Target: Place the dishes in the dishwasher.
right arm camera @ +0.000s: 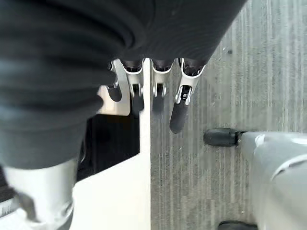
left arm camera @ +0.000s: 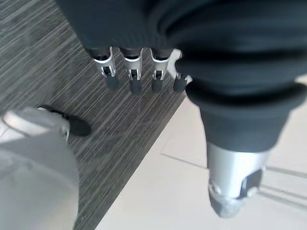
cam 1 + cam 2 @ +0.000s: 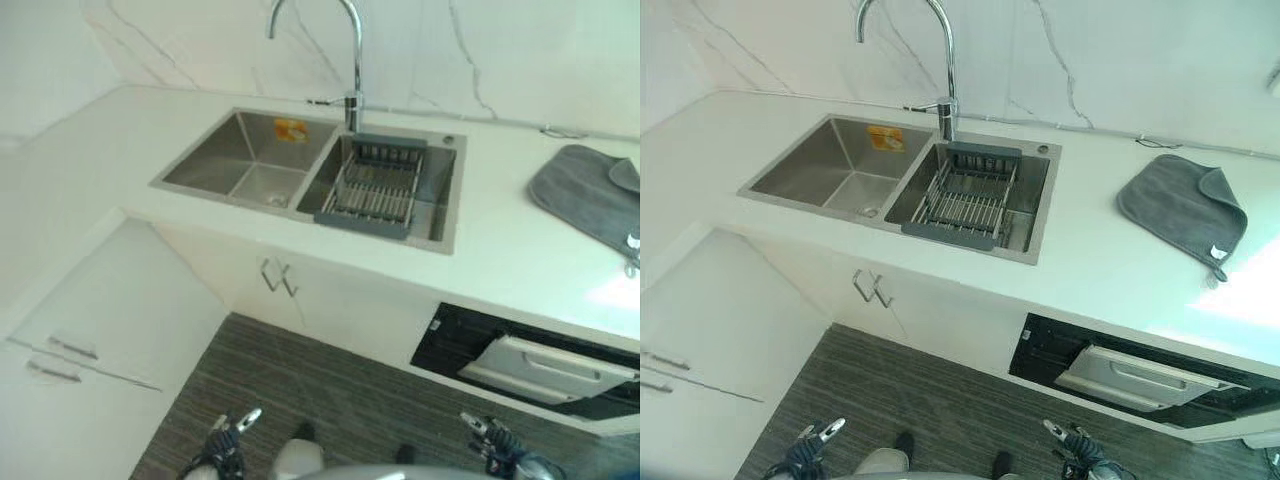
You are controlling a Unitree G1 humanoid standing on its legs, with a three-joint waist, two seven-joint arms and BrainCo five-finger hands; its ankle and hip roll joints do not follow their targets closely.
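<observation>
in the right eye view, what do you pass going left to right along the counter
Empty sink basin → faucet → basin with the dish rack → grey cloth

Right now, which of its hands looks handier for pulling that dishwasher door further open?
Probably the right hand: it hangs open just before the dishwasher door, which stands ajar. The left hand hangs open farther off.

dishwasher (image 3: 1140,375) under the surface, right of sink; black front, silver-grey door tilted slightly ajar; dish rack (image 3: 965,195) in right basin
</observation>
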